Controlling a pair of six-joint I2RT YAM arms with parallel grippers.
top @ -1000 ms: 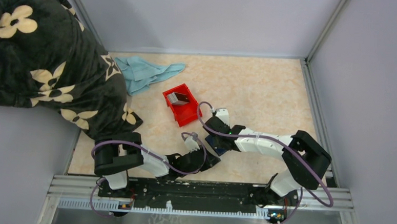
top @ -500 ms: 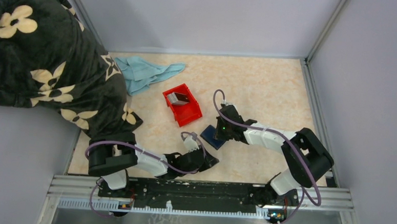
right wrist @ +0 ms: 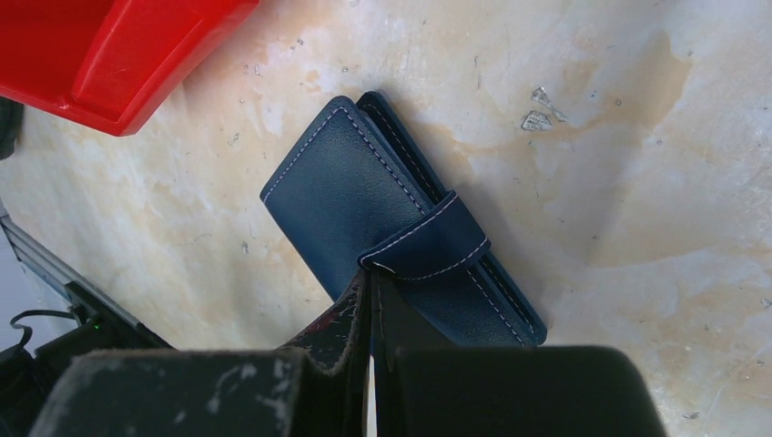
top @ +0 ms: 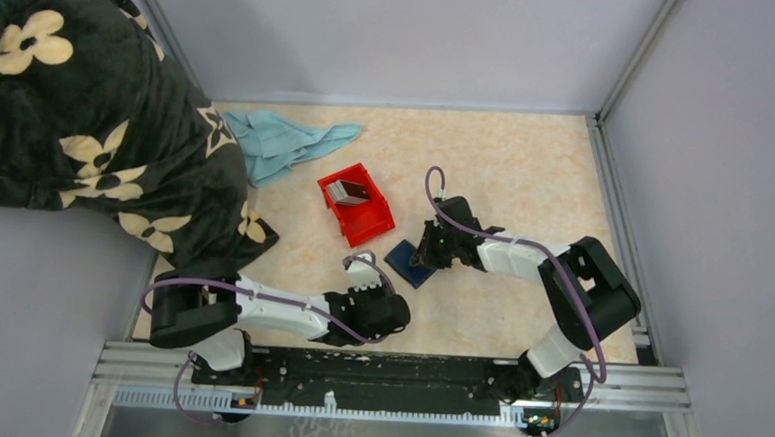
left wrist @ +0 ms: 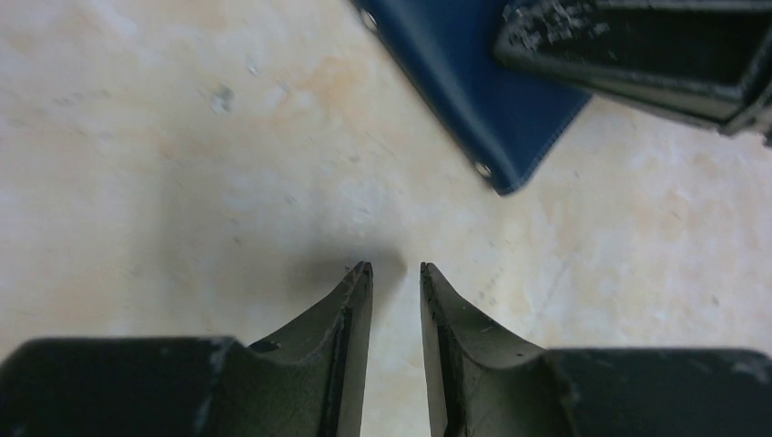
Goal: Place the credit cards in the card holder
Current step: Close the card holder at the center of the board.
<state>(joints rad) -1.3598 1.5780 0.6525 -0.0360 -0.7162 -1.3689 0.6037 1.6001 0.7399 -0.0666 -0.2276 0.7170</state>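
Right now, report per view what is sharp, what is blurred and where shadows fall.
Left wrist: the left end effector is crisp in the foreground, a dim shadow under its tips, the card holder blurred. Right wrist: its stitching sharp, the right end effector blurred up close. Top external: even light on the table, no glare.

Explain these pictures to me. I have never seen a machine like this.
Two robot arms are bolted at the near edge of a table. One picture looks down from above; the other two come from cameras on the wrists. On the table lie a closed navy card holder, a red bin with cards in it, a blue cloth and, at the left, a flowered blanket. The left tool is slightly open and empty, pointing at the holder. The right tool is shut, its tips at the holder's strap.
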